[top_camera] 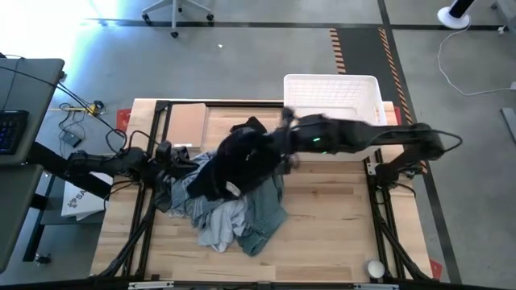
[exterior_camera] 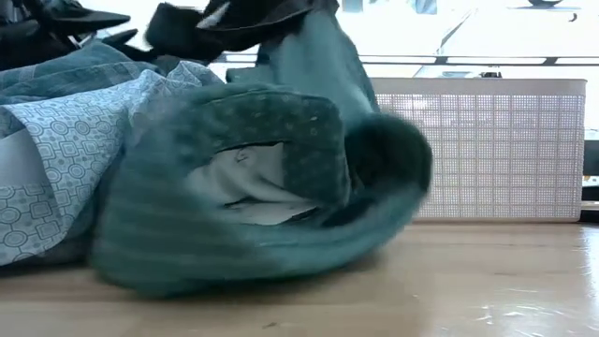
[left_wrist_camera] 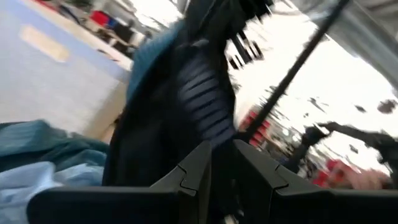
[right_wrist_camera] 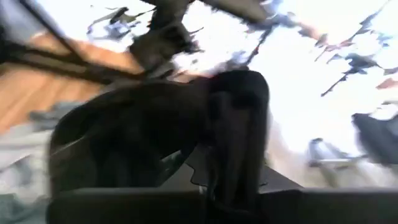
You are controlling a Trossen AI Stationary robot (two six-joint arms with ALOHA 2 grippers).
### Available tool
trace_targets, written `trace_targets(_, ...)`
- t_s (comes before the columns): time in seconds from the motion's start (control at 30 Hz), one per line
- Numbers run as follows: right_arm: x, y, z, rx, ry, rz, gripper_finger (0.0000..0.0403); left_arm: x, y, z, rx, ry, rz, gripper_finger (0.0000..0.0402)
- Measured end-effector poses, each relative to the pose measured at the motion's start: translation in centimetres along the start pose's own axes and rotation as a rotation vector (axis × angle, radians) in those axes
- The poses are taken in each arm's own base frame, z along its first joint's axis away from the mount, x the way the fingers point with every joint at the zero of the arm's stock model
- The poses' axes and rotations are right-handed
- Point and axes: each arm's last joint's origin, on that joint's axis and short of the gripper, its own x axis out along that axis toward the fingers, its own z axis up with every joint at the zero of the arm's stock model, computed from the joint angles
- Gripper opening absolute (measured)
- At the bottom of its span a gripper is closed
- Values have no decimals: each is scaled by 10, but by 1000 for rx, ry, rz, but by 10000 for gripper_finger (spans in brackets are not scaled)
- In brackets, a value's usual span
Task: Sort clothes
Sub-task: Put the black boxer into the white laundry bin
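Note:
A heap of clothes (top_camera: 234, 205) lies on the table's left middle: blue-grey cloth (top_camera: 218, 229), a dark green garment (exterior_camera: 262, 178) and a pale patterned one (exterior_camera: 56, 150). A black garment (top_camera: 242, 157) is raised above the heap. My right gripper (top_camera: 284, 138), shut on it, reaches in from the right above the heap. At the heap's left edge my left gripper (top_camera: 172, 153) is well above the table, fingers nearly together on dark cloth. My left gripper has dark cloth (left_wrist_camera: 214, 140) running into the narrow gap between its two fingers (left_wrist_camera: 193, 177); the cloth rises from there, up and away. One layer or several, I cannot tell. My right gripper pinches a bunched fold of the black garment (right_wrist_camera: 239, 118) between its two fingers, coming from the table's right and slanting down. The garment hangs below it, its lower part on the heap.
A white slatted basket (top_camera: 334, 97) stands at the table's far right edge, seen behind the heap in the low view (exterior_camera: 487, 150). A flat cardboard piece (top_camera: 187, 122) lies at the far left. Bare wood (top_camera: 339, 217) shows near and right of the heap.

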Motion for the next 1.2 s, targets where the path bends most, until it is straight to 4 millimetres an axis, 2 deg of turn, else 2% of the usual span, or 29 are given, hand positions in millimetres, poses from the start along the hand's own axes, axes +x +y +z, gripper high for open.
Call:
trace_targets(0.07,-15,-14,5,28,-31,-78,14,0,-2,-2,36,10,-8,62)
trace_targets(0.13,-26,-25,8,79,-77,-78,18,0,-3,-3,68,14,-3,62)
trace_targets(0.23,-27,-28,9,153,-145,96,19,1,-3,-5,110,17,23,62)
trace_targets(0.3,-10,-18,5,175,-144,272,19,1,-3,-6,139,15,49,62)
trace_targets(0.37,14,0,-3,190,-101,418,19,1,-3,-5,207,-8,84,62)
trace_targets(0.5,70,44,-27,187,30,554,20,1,-3,0,287,-77,143,62)
trace_targets(0.63,118,78,-58,174,179,443,25,1,-3,-2,175,-40,102,62)
trace_targets(0.73,136,86,-75,126,255,351,50,1,-2,-7,154,18,79,62)
trace_targets(0.83,138,87,-79,111,285,316,96,1,-1,-8,152,34,79,62)
trace_targets(0.93,127,81,-73,44,319,298,149,1,-1,-8,151,32,80,62)
trace_targets(1.1,95,57,-38,11,345,199,228,1,0,-8,173,21,108,62)
trace_targets(1.2,85,55,-23,30,325,237,251,1,0,-7,164,13,123,62)
